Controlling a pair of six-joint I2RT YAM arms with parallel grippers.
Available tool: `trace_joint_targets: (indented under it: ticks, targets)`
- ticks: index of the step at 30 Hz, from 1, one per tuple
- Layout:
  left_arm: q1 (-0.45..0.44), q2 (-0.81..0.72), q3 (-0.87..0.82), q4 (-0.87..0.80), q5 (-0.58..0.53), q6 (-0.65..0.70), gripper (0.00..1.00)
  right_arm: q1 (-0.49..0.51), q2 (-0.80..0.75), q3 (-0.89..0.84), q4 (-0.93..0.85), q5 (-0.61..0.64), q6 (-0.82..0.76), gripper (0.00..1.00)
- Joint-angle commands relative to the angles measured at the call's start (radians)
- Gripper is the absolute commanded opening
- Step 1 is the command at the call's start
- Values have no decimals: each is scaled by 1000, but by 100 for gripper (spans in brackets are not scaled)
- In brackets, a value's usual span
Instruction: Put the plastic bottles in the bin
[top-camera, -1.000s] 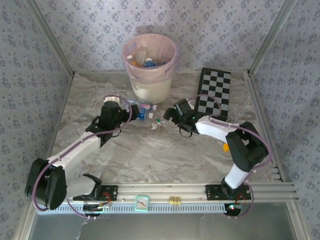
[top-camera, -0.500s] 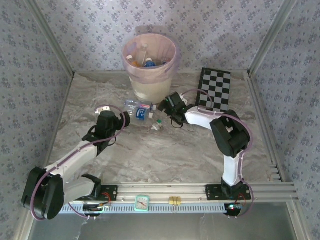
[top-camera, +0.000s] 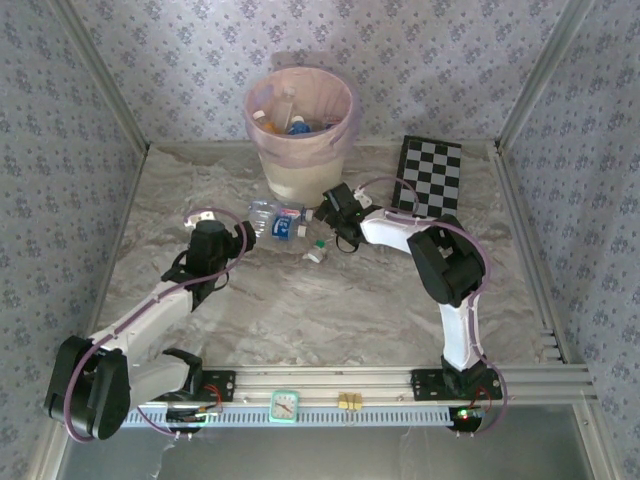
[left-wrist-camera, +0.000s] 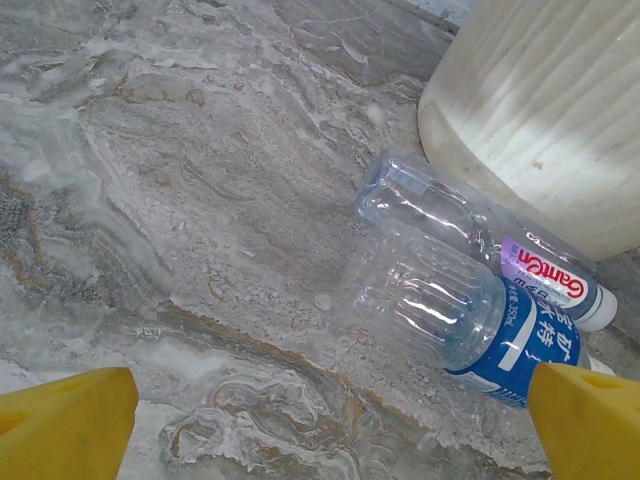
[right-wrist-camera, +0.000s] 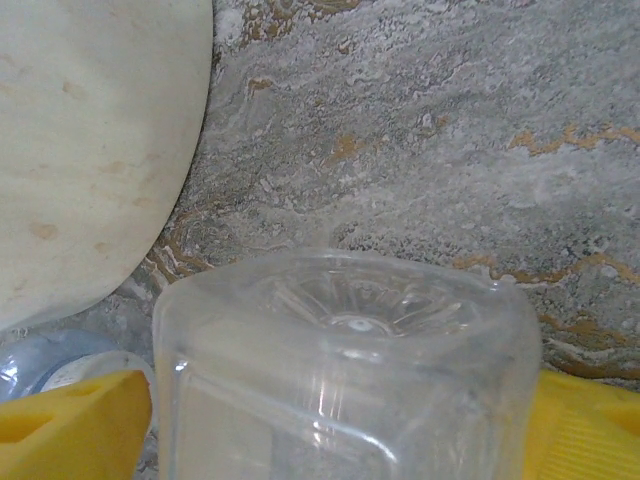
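While the right gripper (right-wrist-camera: 340, 415) straddles the base of a clear bottle (right-wrist-camera: 345, 320), its yellow fingers (right-wrist-camera: 70, 425) sit on either flank of the plastic. Whether they already pinch it or only bracket it I cannot tell. The step in hand looks like the pick of this bottle, which lies on the worktop (top-camera: 300, 310) just beside the foot of the bin (top-camera: 300, 120). Next the grip must be made firm without crushing the thin wall. Then the bottle needs a lift high enough to clear the pink-lined rim before it is let go over the bottles inside (top-camera: 295, 123).

Outward from there, the right forearm runs back rightward to a raised elbow near the checkerboard (top-camera: 430, 188), then down to its base at the near edge.

The left gripper (left-wrist-camera: 335, 415) is spread wide and carries nothing. It looks down at a blue-labelled bottle (left-wrist-camera: 470, 320) and a pink-labelled bottle (left-wrist-camera: 480, 235), which lie side by side and touching, the pink-labelled one against the bin wall. Its arm stretches diagonally from the near left corner. A green-capped bottle (top-camera: 316, 250) lies between the two grippers.
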Motion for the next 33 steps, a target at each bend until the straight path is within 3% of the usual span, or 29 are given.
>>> trace_joint_targets:
  ticks: [1,8,11,19,33]
  targets:
    - [9,7,-7,25,9,-4,100,6,39,-7,3,6,24,87]
    - [10,18,-4,28,13,-15,100,1,1,-68,79,10,18,64]
    - [11,20,-4,29,15,-17,100,-5,-18,-90,102,-1,13,59]
    - [12,18,-4,25,15,-20,100,-22,-88,-129,203,-51,-79,51]
    - [18,5,-16,20,16,-31,100,-54,-346,-206,380,-71,-406,44]
